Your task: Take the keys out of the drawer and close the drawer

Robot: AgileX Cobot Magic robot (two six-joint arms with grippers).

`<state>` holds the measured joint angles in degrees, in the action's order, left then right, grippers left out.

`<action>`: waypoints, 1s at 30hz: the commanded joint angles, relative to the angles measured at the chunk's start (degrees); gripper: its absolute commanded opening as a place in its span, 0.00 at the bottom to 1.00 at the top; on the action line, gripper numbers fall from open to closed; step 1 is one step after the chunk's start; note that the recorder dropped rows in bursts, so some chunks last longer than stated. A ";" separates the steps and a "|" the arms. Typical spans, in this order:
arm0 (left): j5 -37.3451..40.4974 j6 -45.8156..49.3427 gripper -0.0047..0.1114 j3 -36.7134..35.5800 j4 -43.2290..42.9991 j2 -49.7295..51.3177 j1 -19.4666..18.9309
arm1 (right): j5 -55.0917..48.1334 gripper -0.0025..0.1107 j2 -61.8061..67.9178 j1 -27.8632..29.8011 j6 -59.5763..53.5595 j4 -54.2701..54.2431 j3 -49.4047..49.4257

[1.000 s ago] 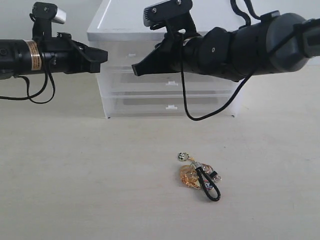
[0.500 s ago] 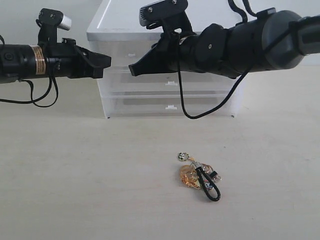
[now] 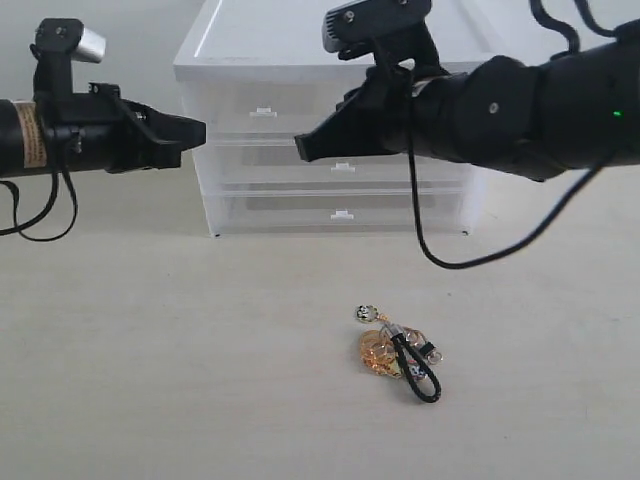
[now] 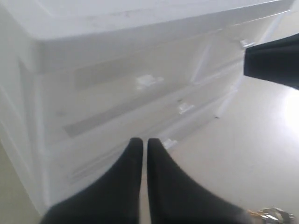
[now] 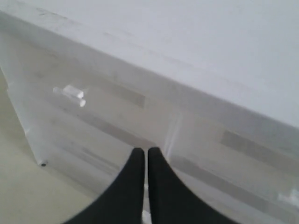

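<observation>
**Translucent plastic fronts all flush, keys out on the worktop**

White, frosted plastic makes up the cabinet [image 3: 300,40], which stands at the back of the pale worktop [image 3: 150,350]. The drawer [image 3: 245,120] is the half-width one on the left of the top row. Its front sits level with the fronts around it, so it reads as closed, and its small tab handle [image 3: 262,111] faces forward. Below it, the two full-width drawers [image 3: 300,190] also lie flush. The right-hand small drawer [image 5: 243,144] shows in both wrist views, where it too looks pushed in. Through the cloudy fronts, what any drawer holds cannot be made out.

The keys [image 3: 398,352] are in no container. They lie in a small heap on the bare worktop, well in front of the cabinet and a little right of centre. The black cord loop [image 3: 422,383] trails toward the near edge, and the tiny round charm [image 3: 365,314] sits at the far end of the bunch. A sliver of the bunch also shows at the edge of the left wrist view.

The left tool [image 3: 200,131] hangs in the air just left of the cabinet's top corner. Its two fingers are pressed together on nothing and point at the drawer's level. The right tool [image 3: 300,148] hovers in front of the cabinet, just below and to the right of the drawer's handle. It is likewise clenched and holds nothing. Both tools are well above the keys.
</observation>
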<state>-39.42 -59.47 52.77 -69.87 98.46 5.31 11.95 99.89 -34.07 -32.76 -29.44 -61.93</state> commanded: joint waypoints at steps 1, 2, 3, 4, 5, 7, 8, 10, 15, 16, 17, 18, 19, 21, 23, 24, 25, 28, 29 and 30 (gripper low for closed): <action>-5.97 -2.65 0.08 -7.67 0.74 -7.52 -0.04 | 2.98 0.02 -7.35 0.37 0.80 -0.23 8.13; -7.02 -2.02 0.08 -9.29 1.39 -8.98 -0.04 | 3.60 0.02 -9.18 0.37 1.41 -0.23 10.27; -8.29 -0.07 0.08 -13.44 3.17 -12.87 -0.04 | 5.63 0.02 -13.05 0.37 2.94 -0.23 14.59; -8.79 0.39 0.08 -15.46 3.43 -14.52 -0.04 | 6.42 0.02 -14.69 0.37 3.66 -0.23 16.30; -8.78 0.39 0.08 -19.45 4.24 -18.84 -0.04 | 7.80 0.02 -18.93 0.37 4.32 -0.23 20.49; -9.45 0.48 0.08 -25.29 5.81 -25.83 -0.04 | 8.28 0.02 -25.04 0.37 4.32 -0.70 25.64; -10.75 0.48 0.08 -28.02 6.32 -29.21 -0.04 | 8.28 0.02 -28.03 0.37 4.32 -2.11 27.75; -15.77 -0.40 0.08 -33.44 6.30 -36.67 -0.04 | 8.15 0.02 -33.43 0.37 4.32 -3.95 31.09; -18.15 -6.55 0.08 -41.75 6.30 -52.56 -0.04 | 0.16 0.02 -39.81 0.37 3.70 -4.09 33.28; -18.26 -7.76 0.08 -42.77 6.30 -55.39 -0.04 | -1.05 0.02 -39.92 0.37 3.70 -4.09 33.28; -18.26 -8.02 0.08 -43.36 6.30 -57.78 -0.04 | -1.18 0.02 -39.92 0.37 3.70 -4.09 33.28; -18.14 -8.02 0.08 -43.50 6.59 -59.19 -0.04 | -1.18 0.02 -39.92 0.37 3.70 -4.09 33.28; -18.14 -8.41 0.08 -43.50 7.19 -60.69 -0.04 | -0.88 0.02 -39.92 0.37 3.70 -4.09 33.28; -18.14 -9.99 0.08 -43.50 8.77 -61.45 -0.04 | -0.43 0.02 -39.92 0.37 3.70 -4.09 33.28; -18.01 -14.46 0.08 -43.50 8.16 -61.45 -0.04 | -0.43 0.02 -39.92 0.37 3.70 -4.09 33.28; -18.01 -17.68 0.08 -43.50 6.59 -61.45 -0.04 | -0.43 0.02 -39.92 0.37 3.70 -4.09 33.28; -18.01 -22.36 0.08 -43.50 1.82 -61.45 -0.04 | -0.43 0.02 -39.92 0.37 3.70 -4.09 33.28; -18.01 -22.62 0.08 -43.50 -2.45 -61.45 -0.04 | -0.43 0.02 -39.92 0.37 3.70 -4.09 33.28; -18.01 -22.62 0.08 -43.50 -3.06 -61.45 -0.04 | -0.43 0.02 -39.92 0.37 3.70 -4.09 33.28; -18.01 -22.62 0.08 -43.50 -3.19 -61.45 -0.04 | -0.43 0.02 -39.92 0.37 3.70 -4.09 33.28</action>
<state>-57.46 -80.89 9.53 -70.94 37.53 5.31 11.25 60.43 -34.03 -28.42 -33.53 -28.94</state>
